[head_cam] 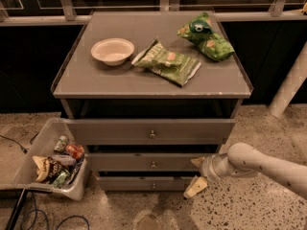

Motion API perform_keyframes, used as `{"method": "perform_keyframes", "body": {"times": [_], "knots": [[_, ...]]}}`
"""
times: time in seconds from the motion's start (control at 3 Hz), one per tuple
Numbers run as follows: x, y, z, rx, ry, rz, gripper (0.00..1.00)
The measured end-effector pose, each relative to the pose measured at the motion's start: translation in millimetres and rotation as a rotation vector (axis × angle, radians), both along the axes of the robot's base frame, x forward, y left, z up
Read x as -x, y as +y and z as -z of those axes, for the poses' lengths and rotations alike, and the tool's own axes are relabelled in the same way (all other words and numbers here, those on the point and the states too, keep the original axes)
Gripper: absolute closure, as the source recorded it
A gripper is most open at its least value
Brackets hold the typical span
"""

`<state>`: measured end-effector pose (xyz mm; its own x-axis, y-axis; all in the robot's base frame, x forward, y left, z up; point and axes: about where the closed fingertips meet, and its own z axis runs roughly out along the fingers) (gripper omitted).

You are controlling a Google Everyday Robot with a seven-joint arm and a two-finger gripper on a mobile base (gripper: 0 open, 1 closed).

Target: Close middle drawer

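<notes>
The middle drawer is the second grey front of the cabinet, with a small metal knob at its centre. It sits further in than the top drawer, which stands pulled out above it. The bottom drawer shows below it. My gripper comes in from the right on a pale arm and is at the right end of the middle drawer's front. It is open and empty. The upper fingertip is against that end and the lower fingertip hangs by the bottom drawer.
On the cabinet top lie a white bowl and two green snack bags. A bin of cans and wrappers stands on the floor to the left. A white post leans at the right.
</notes>
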<state>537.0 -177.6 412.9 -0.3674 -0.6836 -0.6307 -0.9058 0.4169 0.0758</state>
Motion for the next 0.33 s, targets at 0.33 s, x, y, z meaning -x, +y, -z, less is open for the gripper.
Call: {"method": "perform_keyframes", "body": {"times": [0.33], "knots": [[0.0,0.0,0.0,0.000,0.000,0.000,0.00]]}}
